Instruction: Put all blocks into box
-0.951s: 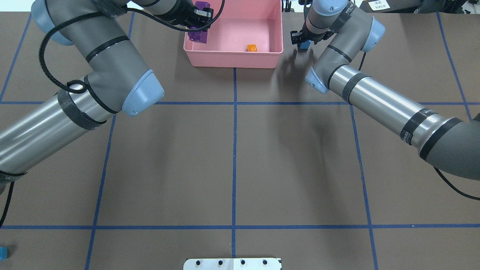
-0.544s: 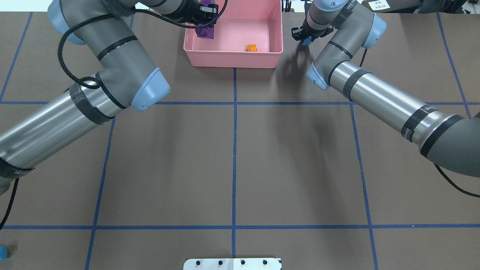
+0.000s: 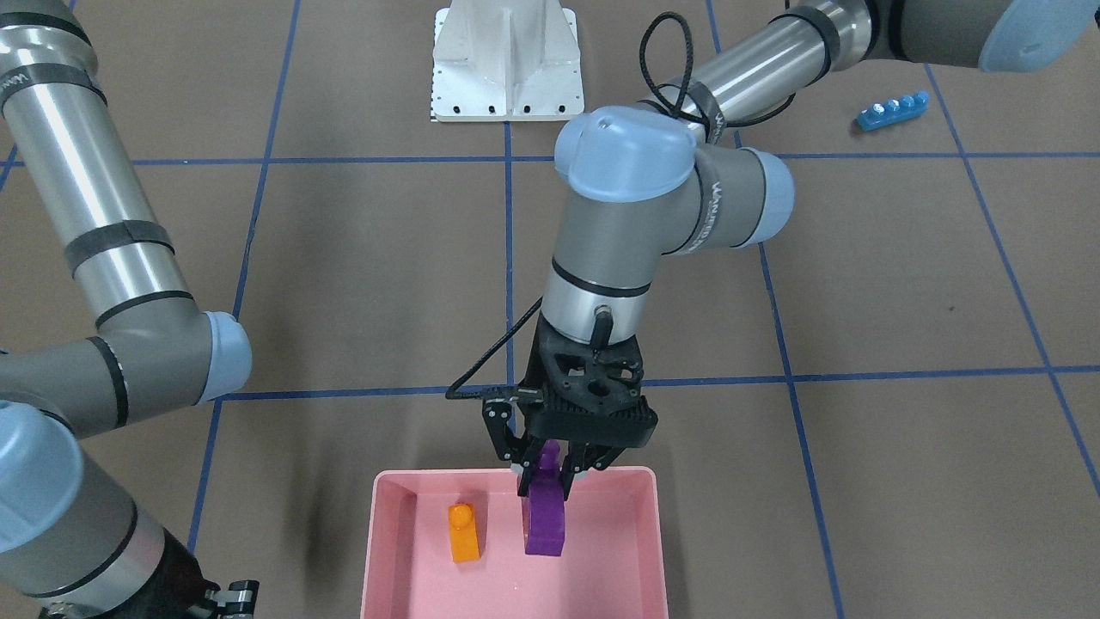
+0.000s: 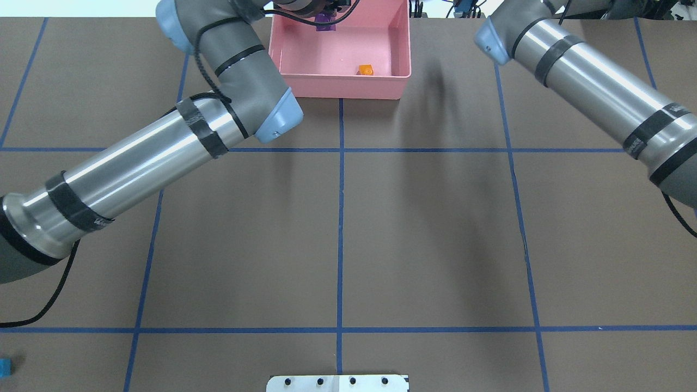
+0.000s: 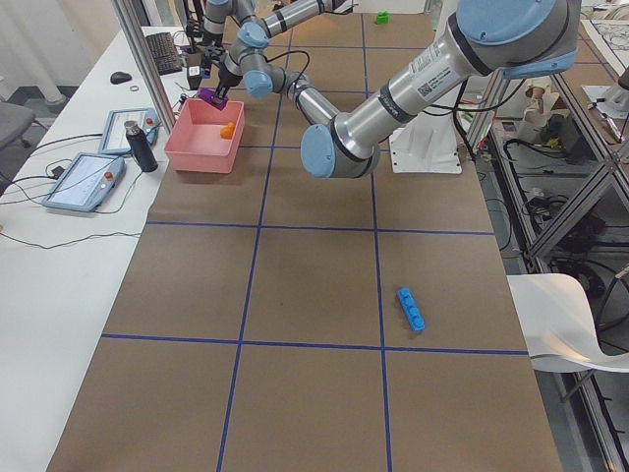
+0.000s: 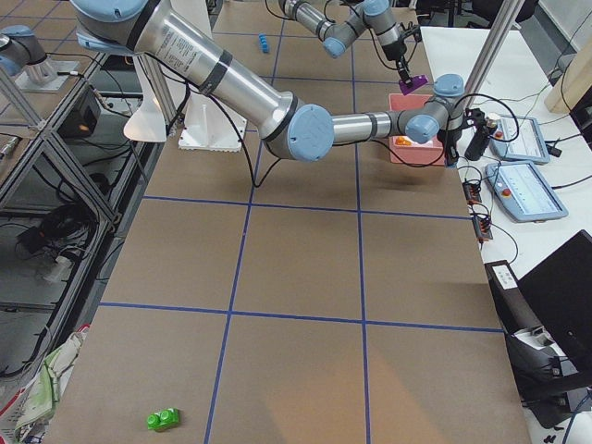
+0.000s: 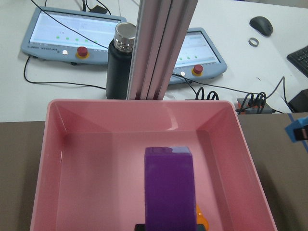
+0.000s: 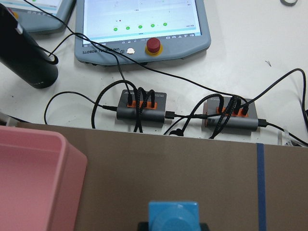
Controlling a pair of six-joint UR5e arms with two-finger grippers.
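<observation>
Purple block (image 3: 545, 516) pinched by left pincer (image 3: 546, 477) over box (image 3: 601, 559); wrist view reveals right pincer (image 8: 173, 225) pinching blue block (image 8: 173, 213).

The box (image 3: 382, 550) runs off the front view's bottom edge, the small blue block (image 8: 173, 215) off the right wrist view's, and the purple block (image 7: 169, 187) hides most of the orange block (image 7: 202, 223)

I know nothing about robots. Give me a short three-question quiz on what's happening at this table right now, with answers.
1. True or false: the orange sloped plastic brick lies inside the shallow pale pink plastic tray.
2. The left end effector holds a sloped studded brick over the tray. Its colour: A red, B purple, C yellow?
3. What does the right end effector grip?
Key: 1 true; 2 B; 3 a small blue plastic one-stud brick.
</observation>
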